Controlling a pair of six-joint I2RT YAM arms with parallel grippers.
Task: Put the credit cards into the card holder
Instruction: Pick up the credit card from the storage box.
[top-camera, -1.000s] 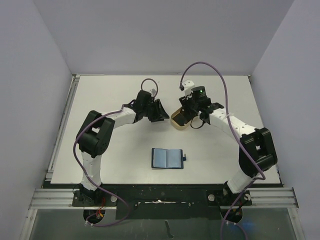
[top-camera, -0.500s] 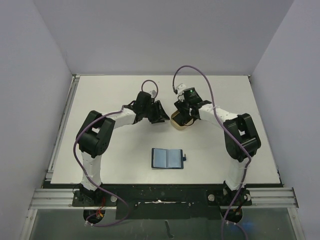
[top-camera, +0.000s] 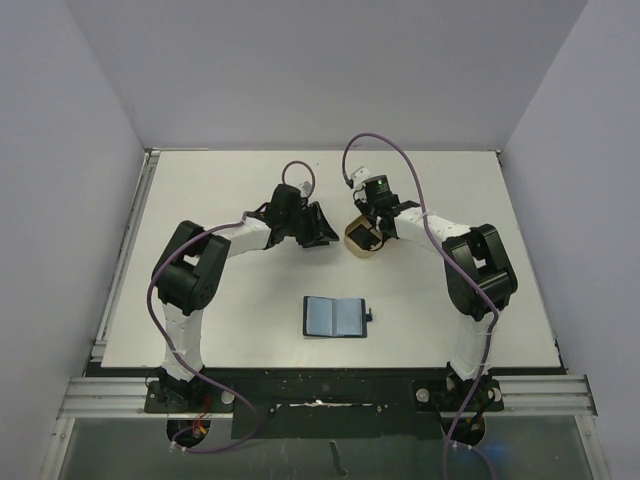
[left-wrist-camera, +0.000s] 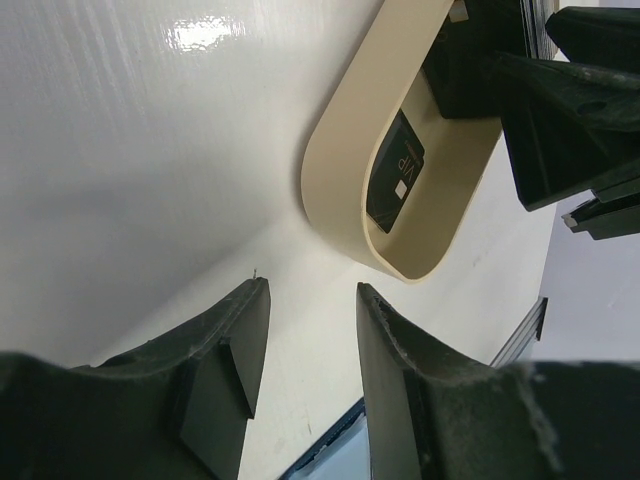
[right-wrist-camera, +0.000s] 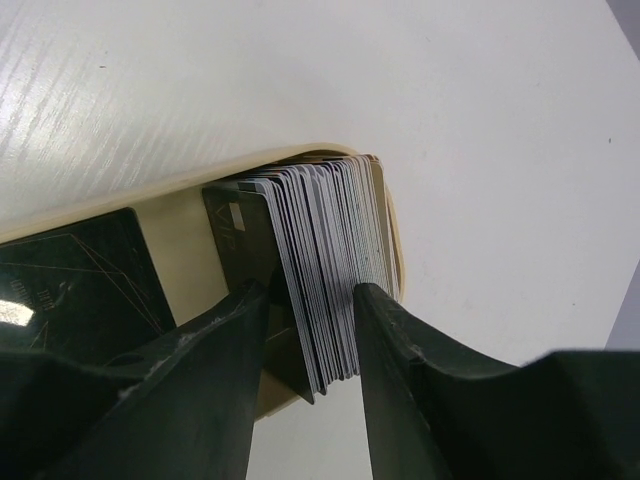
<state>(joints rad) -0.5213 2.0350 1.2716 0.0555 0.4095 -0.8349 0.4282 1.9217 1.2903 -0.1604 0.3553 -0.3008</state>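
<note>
White table (top-camera: 220, 180) from above: the card holder (top-camera: 335, 317) lies open between the two arms, well apart from the tan dish (top-camera: 356, 248). Left wrist: the left gripper (left-wrist-camera: 312, 290) hangs spread and empty beside the dish. Right wrist: the right gripper (right-wrist-camera: 312, 295) pinches upright credit cards (right-wrist-camera: 325, 240) in the dish.

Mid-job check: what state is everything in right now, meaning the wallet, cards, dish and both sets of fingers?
Dark navy bifold card holder: lying open and flat on the table.
Stack of thin grey-white and black credit cards: standing on edge at one end of the dish.
Single black card: lying flat in the dish.
Tan oval dish: upright, holding the cards.
Left gripper: fingers open, empty, beside the dish.
Right gripper: fingers closed on the stack.
</note>
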